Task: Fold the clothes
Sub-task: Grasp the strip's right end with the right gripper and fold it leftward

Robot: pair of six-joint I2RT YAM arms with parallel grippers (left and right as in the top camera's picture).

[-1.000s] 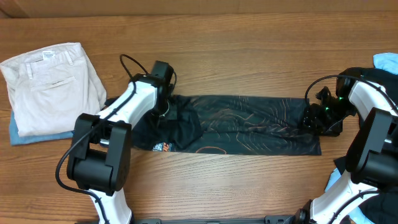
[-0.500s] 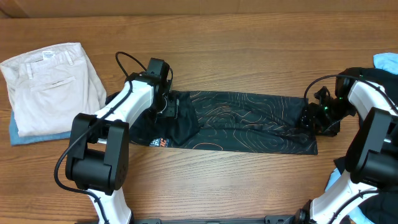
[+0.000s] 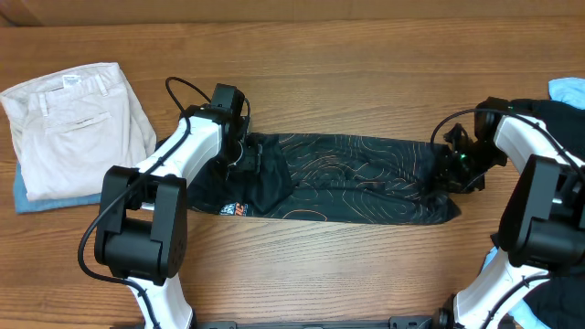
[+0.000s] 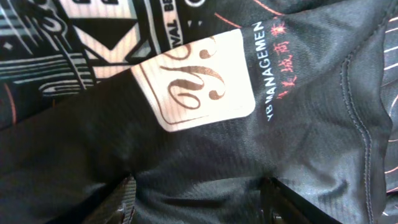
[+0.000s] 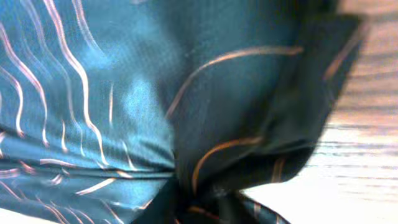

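the black sports top [image 3: 356,178] with orange contour lines lies stretched out on the wooden worktop [image 3: 329,82] between the two arms — the left gripper [image 3: 239,157] open over the cloth at one end, the right gripper [image 3: 452,172] pinched tight on the other.

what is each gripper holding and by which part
Only the right gripper holds the thin black sports top with orange wavy lines, by its bunched end; the left gripper is open at its logo end.

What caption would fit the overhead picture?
Right gripper pinches one end of a black sports top on the table, left gripper open at the other.
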